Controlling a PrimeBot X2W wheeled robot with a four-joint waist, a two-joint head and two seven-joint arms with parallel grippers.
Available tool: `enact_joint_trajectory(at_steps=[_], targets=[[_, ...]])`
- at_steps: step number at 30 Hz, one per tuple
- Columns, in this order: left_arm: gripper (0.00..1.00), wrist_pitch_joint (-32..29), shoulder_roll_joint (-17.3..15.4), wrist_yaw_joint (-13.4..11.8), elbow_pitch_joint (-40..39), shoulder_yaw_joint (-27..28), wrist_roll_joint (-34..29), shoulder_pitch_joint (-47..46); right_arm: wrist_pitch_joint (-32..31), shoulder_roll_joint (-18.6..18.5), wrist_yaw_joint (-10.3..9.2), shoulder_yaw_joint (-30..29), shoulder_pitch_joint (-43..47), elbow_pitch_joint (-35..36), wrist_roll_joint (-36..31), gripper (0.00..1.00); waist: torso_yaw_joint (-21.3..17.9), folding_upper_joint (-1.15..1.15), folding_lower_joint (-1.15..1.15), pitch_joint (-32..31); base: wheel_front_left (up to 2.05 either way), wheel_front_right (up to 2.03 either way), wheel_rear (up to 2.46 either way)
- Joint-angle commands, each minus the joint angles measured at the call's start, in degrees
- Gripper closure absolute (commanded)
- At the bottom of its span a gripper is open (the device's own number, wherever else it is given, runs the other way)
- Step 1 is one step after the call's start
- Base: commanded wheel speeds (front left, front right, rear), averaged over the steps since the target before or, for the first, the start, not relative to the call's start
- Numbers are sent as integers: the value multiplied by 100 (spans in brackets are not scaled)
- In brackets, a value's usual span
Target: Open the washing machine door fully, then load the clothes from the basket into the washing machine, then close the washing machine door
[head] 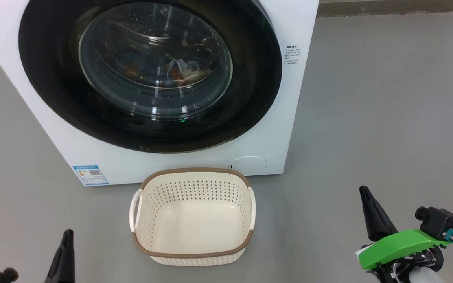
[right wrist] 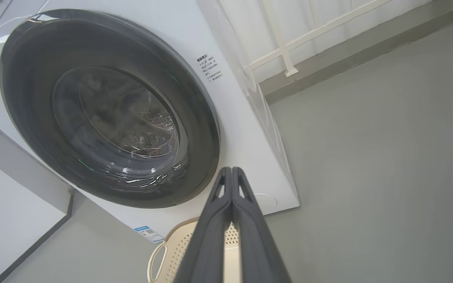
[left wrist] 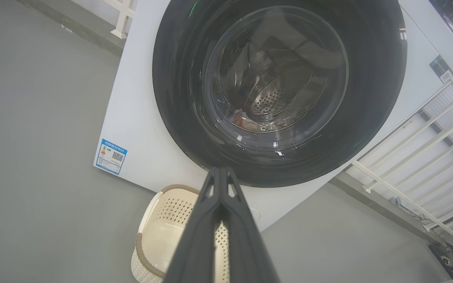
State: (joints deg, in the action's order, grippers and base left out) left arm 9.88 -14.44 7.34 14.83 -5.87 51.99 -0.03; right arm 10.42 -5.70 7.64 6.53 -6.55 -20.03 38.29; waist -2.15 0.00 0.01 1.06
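washing machine door (head: 150, 78) shut, clothes (head: 181, 74) behind it — basket (head: 195, 257) in front; left jaws, right jaws pressed together.

I see the door (head: 53, 78) shut flat against the washer (head: 163, 161), barring any way inside. The basket (head: 193, 254) stands just before it; bare floor (head: 387, 118) lies open to my right.
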Motion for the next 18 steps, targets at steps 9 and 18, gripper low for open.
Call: enact_joint_trajectory(at_steps=[9, 18], targets=[[100, -172, 41, 5, -92, 234, 473, -256, -186, -16, -4, -166, -122, 205, 626, 100, 22, 0, 0, -9, 0, 0, 0], [100, -307, 143, 6, -91, 326, 801, -289, -320, 8, -5, -266, -107, 242, 1069, 100, 40, 0, 0, -16, 0, 0, 0]])
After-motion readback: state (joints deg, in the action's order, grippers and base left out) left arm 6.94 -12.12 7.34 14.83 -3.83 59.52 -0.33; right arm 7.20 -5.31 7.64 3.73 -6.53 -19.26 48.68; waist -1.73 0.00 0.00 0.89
